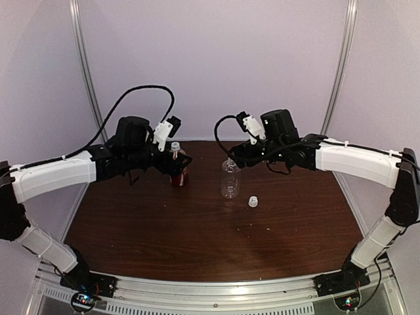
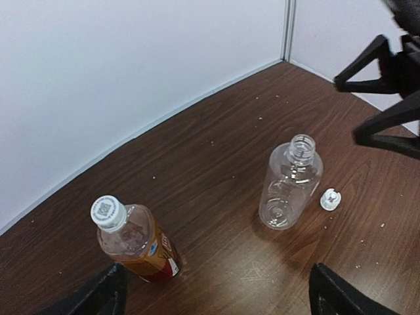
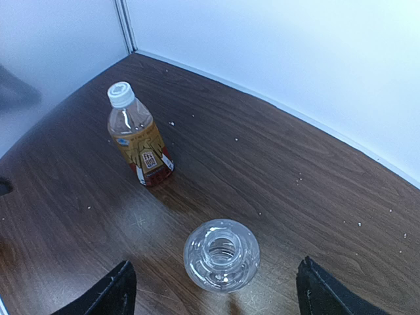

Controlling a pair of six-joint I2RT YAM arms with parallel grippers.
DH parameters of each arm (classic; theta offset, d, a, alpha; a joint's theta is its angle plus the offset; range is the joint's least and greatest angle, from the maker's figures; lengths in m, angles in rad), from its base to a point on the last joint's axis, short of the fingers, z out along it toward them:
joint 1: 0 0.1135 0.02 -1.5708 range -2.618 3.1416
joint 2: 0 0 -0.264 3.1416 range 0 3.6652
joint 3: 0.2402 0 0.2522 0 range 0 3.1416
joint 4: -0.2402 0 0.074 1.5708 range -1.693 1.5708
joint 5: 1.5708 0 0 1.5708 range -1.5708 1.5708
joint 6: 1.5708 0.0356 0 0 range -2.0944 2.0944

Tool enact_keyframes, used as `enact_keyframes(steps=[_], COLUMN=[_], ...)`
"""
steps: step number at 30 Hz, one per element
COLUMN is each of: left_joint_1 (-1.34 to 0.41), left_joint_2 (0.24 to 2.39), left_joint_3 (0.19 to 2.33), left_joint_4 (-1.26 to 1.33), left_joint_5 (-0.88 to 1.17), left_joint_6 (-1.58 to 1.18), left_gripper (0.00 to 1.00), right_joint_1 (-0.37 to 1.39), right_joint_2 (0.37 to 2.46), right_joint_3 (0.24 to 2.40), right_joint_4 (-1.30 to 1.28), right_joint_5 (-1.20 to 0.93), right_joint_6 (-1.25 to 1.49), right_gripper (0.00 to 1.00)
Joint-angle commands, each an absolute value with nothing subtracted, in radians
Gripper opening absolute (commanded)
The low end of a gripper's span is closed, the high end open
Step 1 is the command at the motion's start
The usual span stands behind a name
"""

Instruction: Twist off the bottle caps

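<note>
The dark wooden table (image 1: 197,230) was enclosed by pale wall panels (image 1: 216,65), and both bottles were set upright towards its far middle, where either arm could be brought to them. The left gripper (image 2: 216,298) was held above the amber bottle (image 2: 141,246), its fingers spread wide and nothing gripped between them. It was judged to be placed there for a hold on that bottle. The right gripper (image 3: 213,302) was likewise seen wide apart and empty, poised directly over the clear bottle (image 3: 221,256), whose threaded neck was bare. That bottle's share of the task was taken as done, since its loose cap (image 1: 252,201) was seen lying on the wood just beside it. The second cap (image 2: 107,211) was seen screwed onto the amber bottle. No obstacle was found around that cap. Only white specks (image 3: 172,123) were scattered over the wood.
</note>
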State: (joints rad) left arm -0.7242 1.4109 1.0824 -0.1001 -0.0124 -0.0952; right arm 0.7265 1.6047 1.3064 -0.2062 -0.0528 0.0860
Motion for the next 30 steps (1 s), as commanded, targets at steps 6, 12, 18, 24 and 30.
enact_keyframes(steps=[6, 12, 18, 24, 30], left_joint_1=[-0.616, -0.576, -0.543, -0.530, -0.526], left_joint_2=[1.628, 1.784, 1.872, 1.898, 1.904], left_joint_3=[1.331, 1.492, 1.570, 1.578, 1.578], left_joint_4=[-0.233, -0.341, -0.403, -0.406, -0.390], left_joint_5=[-0.066, -0.075, -0.052, -0.017, 0.041], left_joint_6=[-0.122, -0.095, -0.099, -0.098, -0.098], left_gripper=[0.94, 0.87, 0.76, 0.62, 0.59], right_joint_1=[0.721, 0.722, 0.721, 0.721, 0.722], right_joint_2=[1.422, 1.363, 1.326, 1.333, 1.350], right_joint_3=[1.124, 1.076, 1.053, 1.046, 1.052], right_joint_4=[-0.096, -0.101, -0.117, -0.121, -0.124], right_joint_5=[-0.113, -0.122, -0.115, -0.131, -0.147], right_joint_6=[0.147, 0.152, 0.149, 0.153, 0.156], right_gripper=[0.87, 0.88, 0.88, 0.88, 0.88])
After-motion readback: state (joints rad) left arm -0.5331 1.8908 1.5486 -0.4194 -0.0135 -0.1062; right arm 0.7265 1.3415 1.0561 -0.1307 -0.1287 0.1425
